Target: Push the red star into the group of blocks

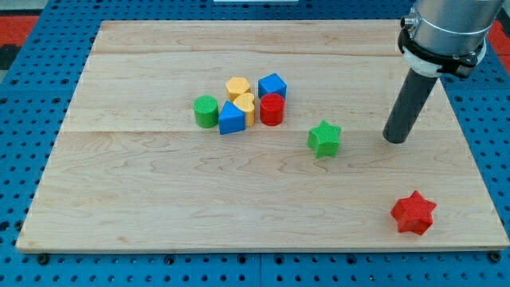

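Note:
The red star (413, 213) lies near the board's bottom right corner. The group sits at the upper middle: a green cylinder (205, 111), a blue block (231, 118), a yellow heart (245, 107), a yellow hexagon (237, 86), a blue cube (272, 85) and a red cylinder (272, 109), packed close together. A green star (324, 138) lies alone between the group and the red star. My tip (394, 139) rests on the board to the right of the green star and above the red star, touching neither.
The wooden board (159, 207) lies on a blue pegboard table (24, 96). The red star is close to the board's right and bottom edges. The arm's grey housing (442, 32) hangs over the top right corner.

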Available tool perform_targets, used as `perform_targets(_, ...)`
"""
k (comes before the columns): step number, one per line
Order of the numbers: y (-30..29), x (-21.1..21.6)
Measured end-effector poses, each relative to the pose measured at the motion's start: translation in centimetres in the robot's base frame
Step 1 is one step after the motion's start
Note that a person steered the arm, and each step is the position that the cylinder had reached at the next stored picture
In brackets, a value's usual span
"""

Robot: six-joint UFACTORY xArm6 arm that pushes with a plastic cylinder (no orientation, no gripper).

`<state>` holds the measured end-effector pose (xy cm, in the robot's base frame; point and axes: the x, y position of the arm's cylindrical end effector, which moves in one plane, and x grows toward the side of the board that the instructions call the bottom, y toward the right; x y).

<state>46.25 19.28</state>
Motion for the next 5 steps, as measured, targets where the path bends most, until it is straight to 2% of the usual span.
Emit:
perform_targets(1, -2.4, 2.8)
perform_targets(3, -12.8, -1.3)
perform_targets(4, -13.6, -1.3)
perform_targets(5, -2.0, -1.3)
